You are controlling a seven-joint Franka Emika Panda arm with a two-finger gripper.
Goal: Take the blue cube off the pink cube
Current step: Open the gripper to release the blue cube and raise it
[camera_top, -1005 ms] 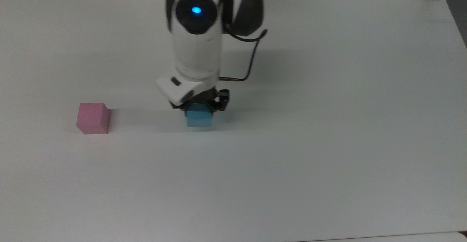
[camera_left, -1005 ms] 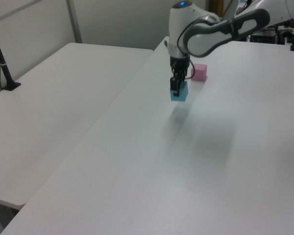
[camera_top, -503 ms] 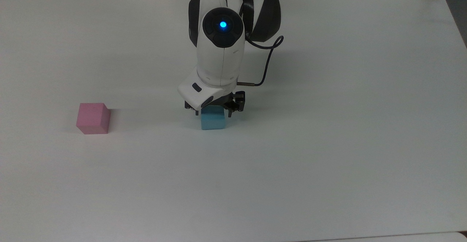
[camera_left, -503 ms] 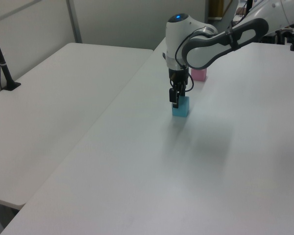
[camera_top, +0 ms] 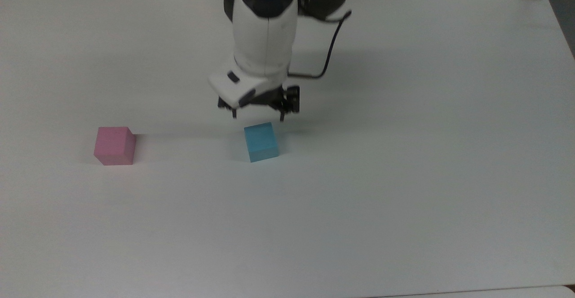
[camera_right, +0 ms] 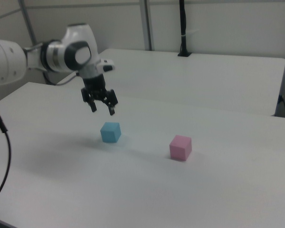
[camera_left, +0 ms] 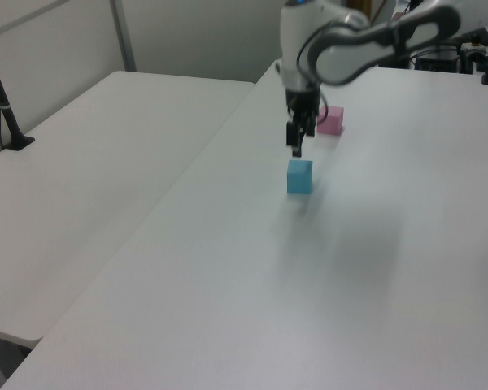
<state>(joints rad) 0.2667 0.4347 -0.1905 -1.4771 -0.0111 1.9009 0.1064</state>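
Two cubes on the table [camera_top: 404,199], well apart: blue cube [camera_top: 261,142] just below the gripper [camera_top: 258,114], clear of its fingers, spread wide, empty; pink cube [camera_top: 114,145] toward the top view's left.

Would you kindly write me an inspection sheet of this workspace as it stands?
Surface: white table, bare around the cubes.
Job's things: blue cube on the table, apart from the pink cube; neither is stacked.
Clutter: nothing seen.
Claw: the claw hangs open above the blue cube, holding nothing.
Cables: dark cable loops off the wrist.
Surroundings: second white table alongside; black post at its far edge.
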